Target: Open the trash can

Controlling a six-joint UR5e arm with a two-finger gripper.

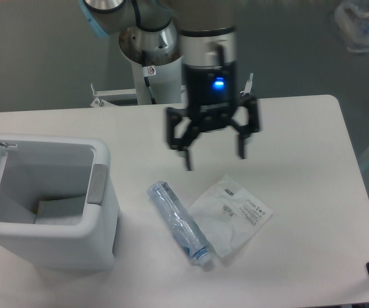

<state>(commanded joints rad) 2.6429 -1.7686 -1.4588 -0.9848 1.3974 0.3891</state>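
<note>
One fixed camera looks down steeply from above the near edge of the white table (300, 122), facing the arm's base (151, 61) at the far edge. It sits at middling range: nearly the whole tabletop fits, though the bin (49, 205) at the table's left end is clipped by the frame edge. Grey floor shows beyond the table.
</note>
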